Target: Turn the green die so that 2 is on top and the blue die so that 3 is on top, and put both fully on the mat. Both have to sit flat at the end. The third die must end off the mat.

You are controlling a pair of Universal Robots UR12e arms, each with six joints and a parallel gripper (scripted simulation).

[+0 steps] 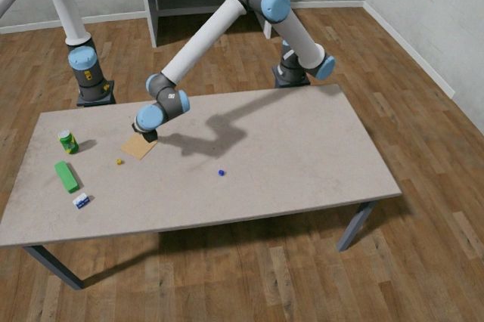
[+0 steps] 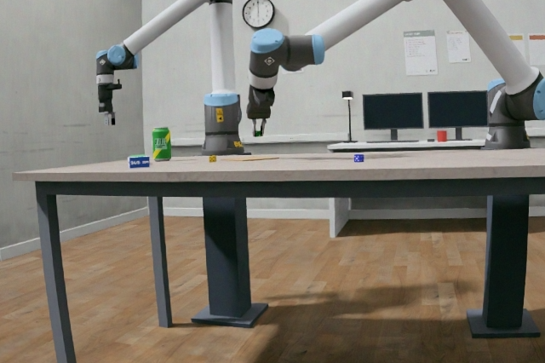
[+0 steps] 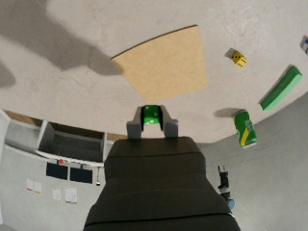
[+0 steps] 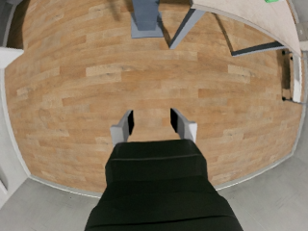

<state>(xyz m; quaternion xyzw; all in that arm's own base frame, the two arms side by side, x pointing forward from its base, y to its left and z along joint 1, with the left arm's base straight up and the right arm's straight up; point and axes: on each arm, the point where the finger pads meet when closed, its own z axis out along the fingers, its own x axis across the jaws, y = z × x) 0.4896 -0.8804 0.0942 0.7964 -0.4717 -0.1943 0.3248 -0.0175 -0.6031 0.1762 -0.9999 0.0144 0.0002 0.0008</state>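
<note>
The green die [image 2: 258,133] [image 3: 151,115] is held between the fingertips of my left gripper [image 2: 258,129] [image 3: 151,113], which is shut on it, raised above the table near the mat. White pips show on the die; its upper number cannot be read for certain. The tan mat [image 1: 137,148] [image 2: 250,158] [image 3: 168,64] lies flat with no die on it. The blue die [image 1: 221,172] [image 2: 358,158] sits on the table away from the mat. The yellow die [image 1: 119,162] [image 2: 212,158] [image 3: 239,59] sits off the mat. My right gripper [image 2: 110,119] [image 4: 152,116] is open and empty, off beyond the table's end.
A green can [image 1: 68,141] [image 2: 161,144] [image 3: 244,128] stands near the mat. A green block [image 1: 66,176] [image 3: 281,89] and a blue and white box [image 1: 81,200] [image 2: 139,161] lie toward the table's end. The table [image 1: 296,154] extends well past the blue die.
</note>
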